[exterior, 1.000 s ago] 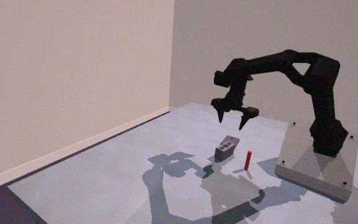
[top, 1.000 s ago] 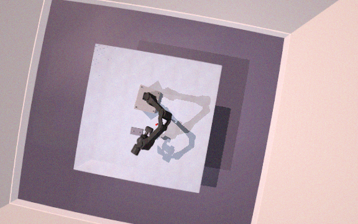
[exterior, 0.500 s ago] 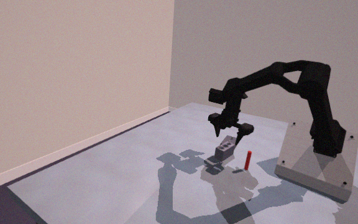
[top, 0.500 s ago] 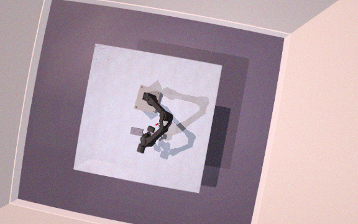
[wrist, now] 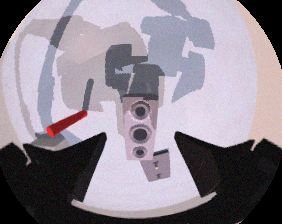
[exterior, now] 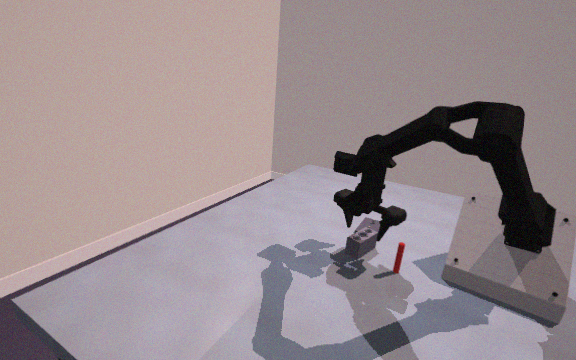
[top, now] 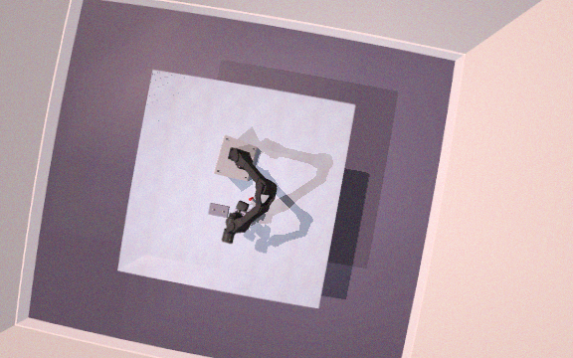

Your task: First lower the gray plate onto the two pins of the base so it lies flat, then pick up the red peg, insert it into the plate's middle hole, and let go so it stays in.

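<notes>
The gray plate (exterior: 361, 246) (wrist: 151, 121), a thick block with three holes along its top, sits on the table. It is mostly hidden under the arm in the top view. The base (top: 219, 210) (exterior: 373, 223) (wrist: 164, 165) is a low gray slab with two small pins, beside the plate and apart from it. The red peg (top: 251, 199) (exterior: 399, 257) (wrist: 67, 124) stands upright on the table, off to one side of the plate. My gripper (exterior: 364, 232) (wrist: 141, 136) is open and empty, pointing down above the plate, which shows between the fingertips in the wrist view.
The arm's mounting slab (top: 222, 166) (exterior: 473, 240) is on the table, on the peg's side of the plate. The white tabletop (top: 167, 174) (exterior: 178, 280) carries dark shadows of the arm. Walls stand around the table.
</notes>
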`<state>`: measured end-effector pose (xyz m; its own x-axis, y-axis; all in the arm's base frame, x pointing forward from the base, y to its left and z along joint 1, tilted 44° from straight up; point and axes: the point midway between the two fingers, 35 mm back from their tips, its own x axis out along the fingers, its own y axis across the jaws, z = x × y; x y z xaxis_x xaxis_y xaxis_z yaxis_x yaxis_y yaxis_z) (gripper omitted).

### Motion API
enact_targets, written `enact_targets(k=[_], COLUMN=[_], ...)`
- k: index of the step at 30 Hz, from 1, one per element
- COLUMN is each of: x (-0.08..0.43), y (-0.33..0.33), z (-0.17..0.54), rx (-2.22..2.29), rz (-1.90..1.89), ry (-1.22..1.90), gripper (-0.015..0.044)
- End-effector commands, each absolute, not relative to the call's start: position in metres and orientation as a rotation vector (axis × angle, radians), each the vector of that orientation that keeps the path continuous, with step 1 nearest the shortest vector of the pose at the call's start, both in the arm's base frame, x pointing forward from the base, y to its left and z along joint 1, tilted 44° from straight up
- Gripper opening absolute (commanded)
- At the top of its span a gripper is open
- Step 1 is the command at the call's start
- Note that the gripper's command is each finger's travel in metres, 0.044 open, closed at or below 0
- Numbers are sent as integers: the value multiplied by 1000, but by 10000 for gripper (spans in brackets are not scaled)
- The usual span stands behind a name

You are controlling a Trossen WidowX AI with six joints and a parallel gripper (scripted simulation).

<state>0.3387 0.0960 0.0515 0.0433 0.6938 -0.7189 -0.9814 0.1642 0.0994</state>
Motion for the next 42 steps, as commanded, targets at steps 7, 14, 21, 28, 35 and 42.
enact_targets(k=[7, 14, 21, 28, 35, 42], x=[339, 340, 339, 339, 339, 339], y=[108, 116, 124, 127, 127, 127], z=[39, 31, 24, 21, 21, 21], rx=[-481, -480, -479, -478, -478, -478], rz=[1362, 1362, 1362, 1363, 1363, 1363], ry=[736, 736, 735, 734, 734, 734], gripper=[440, 440, 440, 361, 177, 111])
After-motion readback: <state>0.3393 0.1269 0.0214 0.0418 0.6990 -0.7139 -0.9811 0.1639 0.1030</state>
